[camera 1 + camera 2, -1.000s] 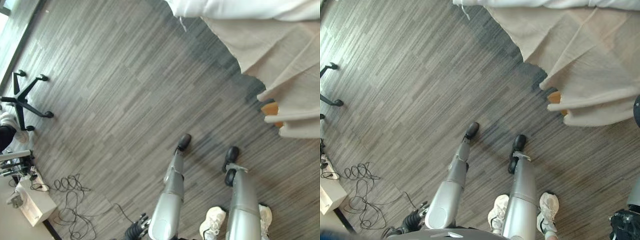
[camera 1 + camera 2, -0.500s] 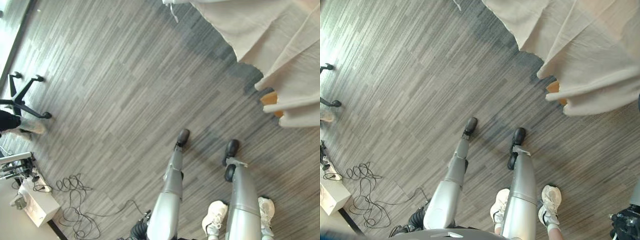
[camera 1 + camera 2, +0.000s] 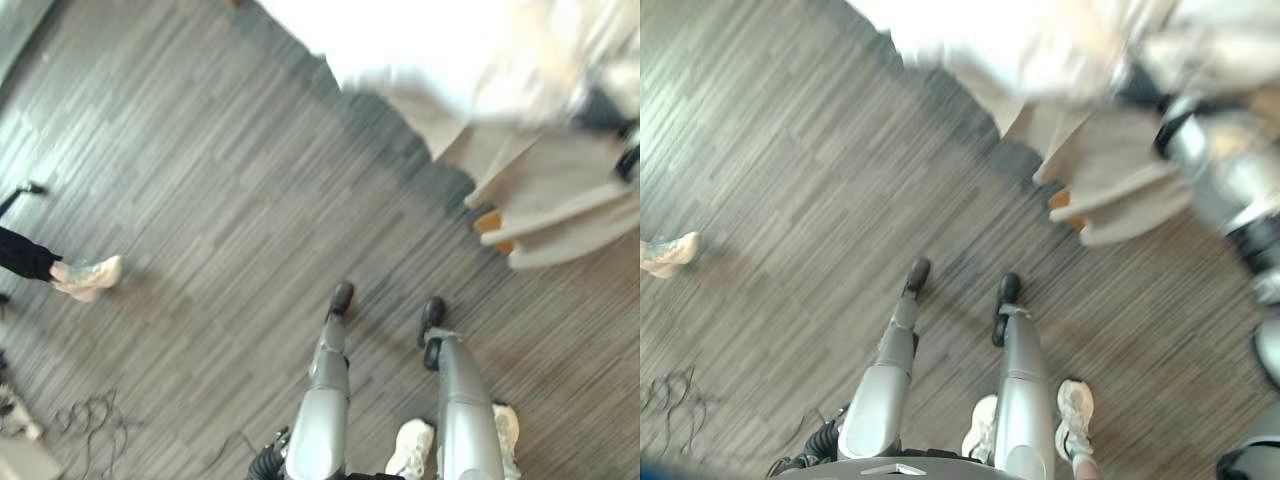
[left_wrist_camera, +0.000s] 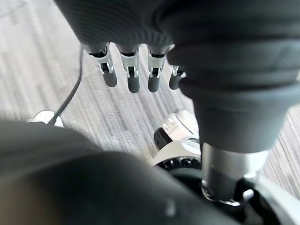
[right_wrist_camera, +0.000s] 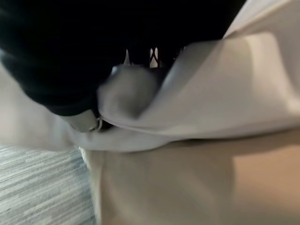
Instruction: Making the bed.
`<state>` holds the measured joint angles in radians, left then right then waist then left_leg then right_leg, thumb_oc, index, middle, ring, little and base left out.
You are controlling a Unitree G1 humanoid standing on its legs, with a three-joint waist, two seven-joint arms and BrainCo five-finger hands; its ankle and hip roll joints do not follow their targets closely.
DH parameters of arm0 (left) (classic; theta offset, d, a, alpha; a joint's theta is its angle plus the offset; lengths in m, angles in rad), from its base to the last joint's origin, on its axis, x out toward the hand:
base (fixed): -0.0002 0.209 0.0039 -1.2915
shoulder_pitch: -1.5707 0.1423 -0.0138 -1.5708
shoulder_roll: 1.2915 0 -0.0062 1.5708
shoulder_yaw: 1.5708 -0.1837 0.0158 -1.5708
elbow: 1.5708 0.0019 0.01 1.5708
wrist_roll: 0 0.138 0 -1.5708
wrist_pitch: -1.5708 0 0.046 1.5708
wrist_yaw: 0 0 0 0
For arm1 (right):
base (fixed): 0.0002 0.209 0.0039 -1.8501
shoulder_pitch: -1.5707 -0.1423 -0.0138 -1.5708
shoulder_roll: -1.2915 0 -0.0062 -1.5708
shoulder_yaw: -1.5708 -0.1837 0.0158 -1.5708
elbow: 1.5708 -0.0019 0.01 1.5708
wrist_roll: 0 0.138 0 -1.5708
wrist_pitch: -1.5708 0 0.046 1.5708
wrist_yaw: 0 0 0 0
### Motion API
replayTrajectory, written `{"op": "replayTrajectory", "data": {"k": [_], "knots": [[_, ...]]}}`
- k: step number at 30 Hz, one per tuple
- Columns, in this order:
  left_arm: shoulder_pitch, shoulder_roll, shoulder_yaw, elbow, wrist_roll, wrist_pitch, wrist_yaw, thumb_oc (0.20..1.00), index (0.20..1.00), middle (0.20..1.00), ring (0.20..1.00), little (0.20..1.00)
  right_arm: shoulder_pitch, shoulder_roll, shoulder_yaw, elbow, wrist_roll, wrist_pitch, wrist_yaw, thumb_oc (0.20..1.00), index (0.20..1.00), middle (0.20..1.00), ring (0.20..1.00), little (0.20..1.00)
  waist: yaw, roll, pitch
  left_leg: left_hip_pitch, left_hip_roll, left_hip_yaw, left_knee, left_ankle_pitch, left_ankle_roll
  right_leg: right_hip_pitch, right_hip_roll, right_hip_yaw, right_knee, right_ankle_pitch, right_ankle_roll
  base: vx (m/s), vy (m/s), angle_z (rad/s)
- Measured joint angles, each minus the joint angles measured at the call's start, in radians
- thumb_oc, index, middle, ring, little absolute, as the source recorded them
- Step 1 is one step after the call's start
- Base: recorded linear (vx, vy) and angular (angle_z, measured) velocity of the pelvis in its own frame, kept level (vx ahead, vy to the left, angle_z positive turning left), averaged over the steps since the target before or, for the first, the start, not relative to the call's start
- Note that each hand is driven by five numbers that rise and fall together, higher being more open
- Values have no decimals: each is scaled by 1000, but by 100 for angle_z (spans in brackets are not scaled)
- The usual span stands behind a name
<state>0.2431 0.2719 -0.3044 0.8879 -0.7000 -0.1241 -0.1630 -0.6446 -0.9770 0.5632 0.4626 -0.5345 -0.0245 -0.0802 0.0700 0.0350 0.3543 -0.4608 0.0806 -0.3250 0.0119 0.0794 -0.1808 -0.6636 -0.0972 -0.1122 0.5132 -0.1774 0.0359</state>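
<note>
The bed stands at the upper right, with a white sheet point(image 3: 400, 45) on top and a beige cover point(image 3: 560, 205) hanging over its edge towards the floor. My right hand point(image 3: 1140, 85) reaches from the right onto the bed's edge. In the right wrist view its thumb point(image 5: 126, 91) is pressed onto a bunched fold of the white sheet point(image 5: 225, 93), and cloth hides the other fingers. My left hand point(image 4: 129, 70) hangs low by my side over the floor, fingers straight, holding nothing.
Grey plank floor point(image 3: 220, 200) spreads to the left of the bed. A wooden bed leg point(image 3: 490, 222) shows under the cover. A person's foot point(image 3: 88, 277) stands at the left. Another person's white shoes point(image 3: 412, 450) are close behind me.
The camera has swung, so the whole picture shifted. My right arm has come into view, up at the bed's edge. A person's foot has stepped in at the left.
</note>
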Motion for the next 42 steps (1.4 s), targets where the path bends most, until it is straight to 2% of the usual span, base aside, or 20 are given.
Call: {"op": "replayTrajectory", "data": {"k": [3,4,6,7,9,10,11,15,17,21,23,26,27,28,29,30,31,34,39,42], "knots": [[-32,7,24,74,41,3,-33,1000,1000,1000,1000,1000,183,178,-122,253,-8,3,5,200,200,200,200,200,-1,-10,-16,81,-5,-1,12,-15,20,121,-5,-9,-62,8,14,143,68,3],[-38,6,27,103,57,3,-39,1000,1000,1000,1000,1000,228,212,-124,310,-7,0,15,200,200,200,200,200,4,-10,-20,106,-7,-3,12,-21,23,153,-7,-10,-72,7,19,135,64,17],[-67,-12,48,169,102,2,-45,1000,1000,1000,1000,1000,433,368,-70,608,-2,-1,142,200,200,200,200,200,27,-10,-55,175,-20,-15,-13,-26,52,236,-16,-9,-104,-3,44,100,65,25],[-72,-26,68,201,129,3,-45,1000,1000,1000,1000,1000,521,450,-83,701,7,6,167,200,200,200,200,200,23,-8,-56,198,-25,-16,-32,-21,59,259,-23,-10,-119,0,48,110,69,13],[-82,-51,102,257,165,4,-46,1000,1000,1000,1000,1000,653,539,-93,812,39,13,202,200,200,200,200,200,-2,7,-65,236,-34,-12,-49,-12,66,308,-28,-6,-158,17,66,86,64,-6],[-83,-60,117,279,180,6,-44,1000,1000,1000,1000,1000,710,565,-122,845,55,21,203,821,821,821,821,821,-29,15,-71,265,-33,-10,-52,-14,69,350,-28,-3,-192,26,72,67,73,-14],[-95,-71,137,322,205,11,-40,1000,1000,1000,1000,1000,748,586,-190,894,87,27,197,1000,1000,1000,1000,1000,-50,23,-78,306,-32,-4,-63,-18,76,405,-24,-3,-234,40,80,49,88,-15],[-94,-70,134,384,254,33,-34,1000,1000,1000,1000,1000,815,593,-224,938,168,48,195,1000,1000,1000,1000,1000,-78,24,-174,347,-22,22,-79,-43,99,479,-12,15,-347,76,90,35,68,-22],[-95,-69,142,393,266,43,-32,1000,1000,1000,1000,1000,781,594,-264,961,215,46,197,1000,1000,1000,1000,1000,-84,21,-192,366,-18,23,-83,-41,102,514,-5,16,-390,101,86,22,49,-3],[-79,-69,153,402,291,61,-32,1000,1000,1000,1000,1000,714,550,-410,983,328,47,191,1000,1000,1000,1000,1000,-66,7,-264,403,-16,41,-96,-56,107,554,-7,25,-424,106,83,-1,42,-5],[-78,-70,153,404,292,64,-27,1000,1000,1000,1000,1000,676,515,-496,975,422,43,176,1000,1000,1000,1000,1000,-68,6,-270,405,-16,46,-97,-60,106,562,-4,37,-429,107,82,-6,23,-12],[-70,-68,173,400,291,67,-16,1000,1000,1000,1000,1000,656,384,-568,818,551,31,134,1000,1000,1000,1000,1000,-77,-2,-274,406,-28,72,-62,-63,112,562,-6,66,-441,123,88,10,21,-23],[-56,-69,186,380,292,65,-12,1000,1000,1000,1000,1000,682,353,-622,674,592,39,110,1000,1000,1000,1000,1000,-85,-6,-275,417,-32,78,-69,-61,115,564,-11,72,-442,123,90,26,37,-27],[-33,-71,205,365,292,55,-8,1000,1000,1000,1000,1000,711,337,-674,527,639,1,82,1000,1000,1000,1000,1000,-97,-9,-279,430,-33,93,-82,-58,119,565,-13,86,-448,127,97,22,20,-37],[-20,-70,225,373,303,46,-2,1000,1000,1000,1000,1000,729,337,-728,369,723,-32,64,749,749,749,749,749,-101,-12,-288,436,-34,113,-82,-63,127,575,-12,101,-475,142,100,19,7,-43],[-20,-70,237,386,324,40,-1,1000,1000,1000,1000,1000,733,347,-750,296,783,-45,66,200,200,200,200,200,-102,-14,-287,447,-34,123,-87,-63,127,589,-12,111,-493,153,105,11,-2,-36],[-13,-73,259,385,335,39,-2,1000,1000,1000,1000,1000,744,365,-747,149,878,-55,76,200,200,200,200,200,-107,-14,-287,455,-35,128,-97,-63,128,600,-11,116,-514,164,109,2,-9,-22],[-15,-76,281,406,361,38,-7,1000,1000,1000,1000,1000,736,387,-676,21,983,-119,136,200,200,200,200,200,-119,-12,-289,469,-34,137,-104,-63,128,636,-13,121,-571,196,116,3,-8,-8],[-21,-78,282,394,360,37,-20,1000,1000,1000,1000,1000,718,380,-544,25,1083,-92,292,200,200,200,200,200,-91,2,-272,460,-34,128,-104,-63,127,652,-13,109,-617,219,116,-41,-14,5],[-14,-79,272,363,356,37,-28,1000,1000,1000,1000,1000,684,355,-473,33,1084,-67,333,200,200,200,200,200,-79,26,-254,442,-38,119,-101,-57,122,646,-14,95,-617,219,116,-73,-4,10]]}}
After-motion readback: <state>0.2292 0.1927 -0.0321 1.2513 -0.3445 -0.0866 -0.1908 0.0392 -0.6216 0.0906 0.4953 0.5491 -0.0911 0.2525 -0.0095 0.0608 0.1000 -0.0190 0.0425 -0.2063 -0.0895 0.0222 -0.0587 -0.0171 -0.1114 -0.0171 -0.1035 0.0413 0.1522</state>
